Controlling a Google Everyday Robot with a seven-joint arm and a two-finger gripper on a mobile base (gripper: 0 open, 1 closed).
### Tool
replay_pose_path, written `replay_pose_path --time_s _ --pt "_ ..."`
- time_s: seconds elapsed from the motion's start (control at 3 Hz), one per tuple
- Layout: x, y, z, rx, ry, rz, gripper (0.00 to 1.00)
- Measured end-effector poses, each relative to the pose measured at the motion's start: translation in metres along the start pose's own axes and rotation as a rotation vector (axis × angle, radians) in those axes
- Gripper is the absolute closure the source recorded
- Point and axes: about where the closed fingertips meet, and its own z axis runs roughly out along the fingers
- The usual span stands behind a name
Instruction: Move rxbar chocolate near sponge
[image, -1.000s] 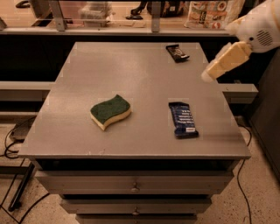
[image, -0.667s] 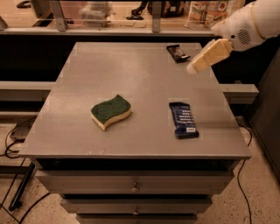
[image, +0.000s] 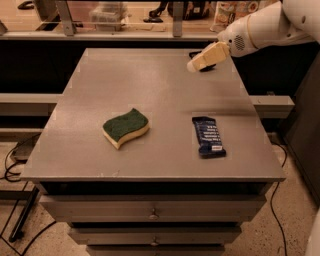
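Note:
The sponge (image: 126, 127), wavy with a dark green top and pale yellow base, lies on the grey table (image: 150, 85) left of centre. The rxbar chocolate (image: 202, 68), a small dark wrapper, lies at the table's far right corner and is mostly hidden behind the gripper. My gripper (image: 194, 66), with cream-coloured fingers, reaches in from the upper right on a white arm (image: 265, 27) and hovers well above the table, in front of the rxbar chocolate.
A longer dark-blue bar wrapper with white text (image: 208, 136) lies on the right front part of the table. Drawers (image: 150, 215) sit below the tabletop. A counter with clutter runs behind the table. Cables lie on the floor at left.
My gripper has swung left and down from beyond the table's right edge to in front of the rxbar chocolate at the far right corner. The sponge and blue bar have not moved.

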Motion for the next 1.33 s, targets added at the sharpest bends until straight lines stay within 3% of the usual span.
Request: replay_pose_path --time_s 0.33,0.67,1.0,1.33 --pt "0.0 0.0 0.0 0.0 0.0 0.0 0.0" --pt "0.005 -0.001 0.012 0.022 -0.031 0.06 0.0" --pt "0.009 -0.017 0.033 0.091 -0.086 0.138 0.0" --pt "0.012 -0.056 0.055 0.217 -0.142 0.208 0.0"
